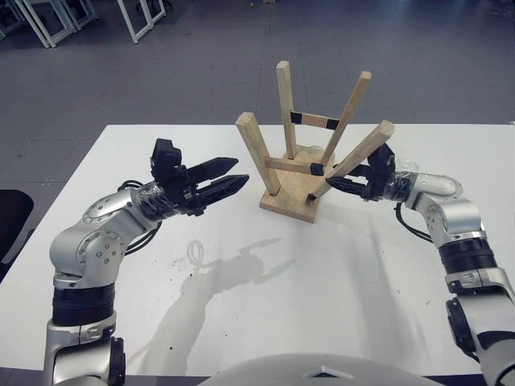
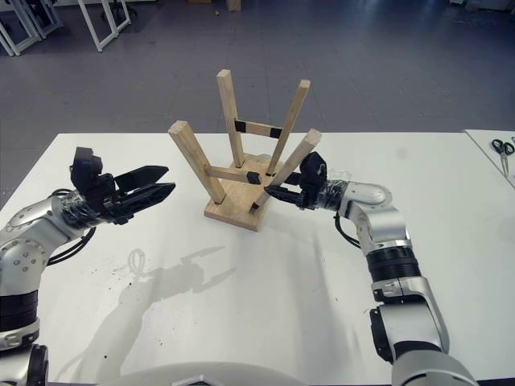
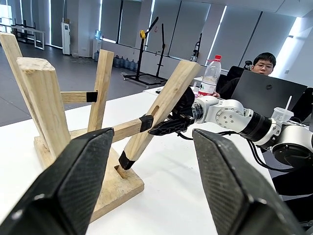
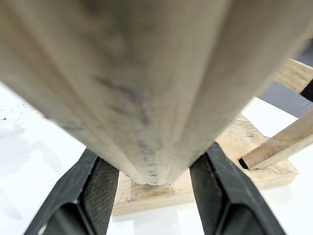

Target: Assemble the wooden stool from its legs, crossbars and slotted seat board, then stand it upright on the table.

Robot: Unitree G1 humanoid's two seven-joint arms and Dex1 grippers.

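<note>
The wooden stool stands upside down at the middle of the white table [image 1: 265,322], its seat board [image 1: 288,206] flat on the surface. The legs point up and splay outward, joined by crossbars [image 1: 291,166] with black tape at the joints. My right gripper [image 1: 331,183] is shut on the near right leg [image 1: 364,151], about halfway up by the crossbar joint; in the right wrist view its fingers [image 4: 98,191] press both sides of that leg [image 4: 146,88]. My left gripper [image 1: 239,172] is open, held above the table just left of the near left leg [image 1: 257,153], not touching it.
White table surface lies free in front of the stool and on both sides. Scissors [image 2: 503,147] lie on a separate table at the far right. In the left wrist view a bottle [image 3: 211,73] and a laptop [image 3: 266,95] stand in the room beyond.
</note>
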